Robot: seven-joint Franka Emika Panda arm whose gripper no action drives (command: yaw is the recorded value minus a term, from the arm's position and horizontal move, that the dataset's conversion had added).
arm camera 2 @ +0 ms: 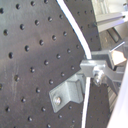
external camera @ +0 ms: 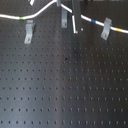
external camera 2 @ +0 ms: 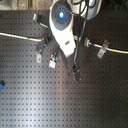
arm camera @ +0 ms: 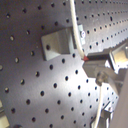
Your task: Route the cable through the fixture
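The white cable [external camera: 45, 9] runs along the far side of the black perforated board, with a green band [external camera: 21, 18] at the first exterior view's left and blue and yellow bands [external camera: 116, 30] at its right. It also shows in the second exterior view [external camera 2: 20, 36]. Three grey clip fixtures stand on the board: left [external camera: 29, 31], middle [external camera: 64, 20] and right [external camera: 106, 29]. My gripper [external camera: 74, 16] is shut on the cable just beside the middle clip, as seen in both wrist views [arm camera: 85, 59] [arm camera 2: 93, 67]. The cable [arm camera: 75, 27] passes next to that clip [arm camera: 60, 42]. It passes under the right clip's top.
The white arm body [external camera 2: 62, 25] with its blue light hides the middle of the cable in the second exterior view. The black perforated board [external camera: 65, 85] extends toward the near side. A small blue object [external camera 2: 1, 85] sits at the second exterior view's left edge.
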